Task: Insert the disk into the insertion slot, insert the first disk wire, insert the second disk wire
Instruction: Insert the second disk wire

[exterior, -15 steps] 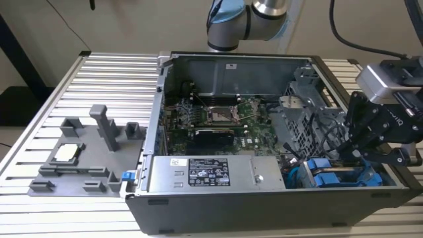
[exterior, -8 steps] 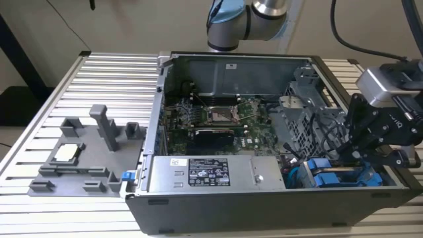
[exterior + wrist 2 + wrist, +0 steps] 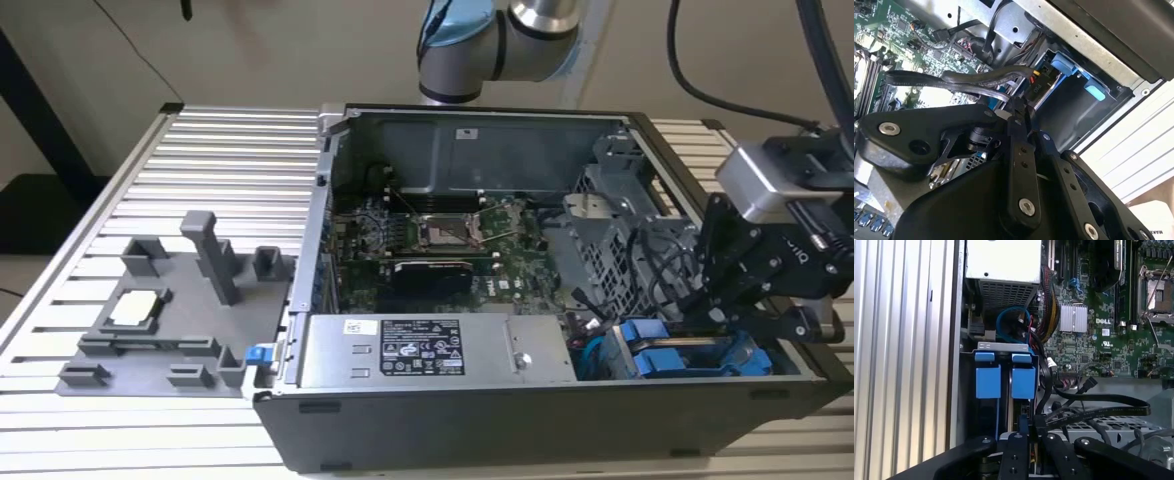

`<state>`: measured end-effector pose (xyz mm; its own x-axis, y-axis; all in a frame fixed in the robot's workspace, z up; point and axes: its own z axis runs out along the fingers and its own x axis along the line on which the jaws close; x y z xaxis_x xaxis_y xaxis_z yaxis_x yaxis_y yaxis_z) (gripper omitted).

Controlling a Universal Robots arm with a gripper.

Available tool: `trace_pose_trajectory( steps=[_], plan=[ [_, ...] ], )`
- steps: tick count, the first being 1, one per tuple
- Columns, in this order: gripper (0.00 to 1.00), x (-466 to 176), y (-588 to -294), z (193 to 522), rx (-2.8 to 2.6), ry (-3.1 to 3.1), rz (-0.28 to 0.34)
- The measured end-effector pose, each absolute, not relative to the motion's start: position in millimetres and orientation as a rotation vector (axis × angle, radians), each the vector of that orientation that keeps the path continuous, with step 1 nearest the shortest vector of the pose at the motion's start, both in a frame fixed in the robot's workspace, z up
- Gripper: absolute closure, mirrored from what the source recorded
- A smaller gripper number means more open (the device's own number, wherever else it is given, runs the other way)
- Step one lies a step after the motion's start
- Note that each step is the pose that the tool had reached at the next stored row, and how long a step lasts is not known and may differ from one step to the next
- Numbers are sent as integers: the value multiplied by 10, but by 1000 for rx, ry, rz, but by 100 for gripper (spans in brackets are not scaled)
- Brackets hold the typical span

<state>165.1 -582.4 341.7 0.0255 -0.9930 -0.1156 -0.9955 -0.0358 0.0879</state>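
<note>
The gripper (image 3: 721,305) is hanging over the drive cage (image 3: 1003,347), fingers pinched together on a black wire (image 3: 1094,412). The disk (image 3: 1023,382) is already sitting in its slot. A wire step seems in hand, calling for lining the plug up squarely.

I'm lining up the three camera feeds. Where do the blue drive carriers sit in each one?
Exterior view: the blue drive carriers sit low inside the case, at the exterior view's right.
Second wrist view: the carriers are in the grey drive cage, past the black cables.
First wrist view: the carriers stand side by side in the cage.
Shared landmark: the green motherboard.
</note>
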Motion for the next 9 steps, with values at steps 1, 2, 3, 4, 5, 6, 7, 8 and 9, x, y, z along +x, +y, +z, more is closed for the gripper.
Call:
trace_pose_trajectory(
  steps=[1,2,3,4,5,6,7,8,9],
  plan=[
    [84,1652,-5824,3411,-2236,2169,227],
    [84,1653,-5824,3405,-2235,2169,227],
    [84,1654,-5824,3401,-2235,2170,227],
    [84,1655,-5825,3394,-2234,2170,227],
    [84,1655,-5826,3389,-2233,2171,228],
    [84,1657,-5826,3384,-2232,2171,228],
    [84,1658,-5827,3379,-2232,2171,228],
    [84,1659,-5828,3373,-2231,2171,229],
    [84,1659,-5829,3366,-2230,2172,229]
  ],
)
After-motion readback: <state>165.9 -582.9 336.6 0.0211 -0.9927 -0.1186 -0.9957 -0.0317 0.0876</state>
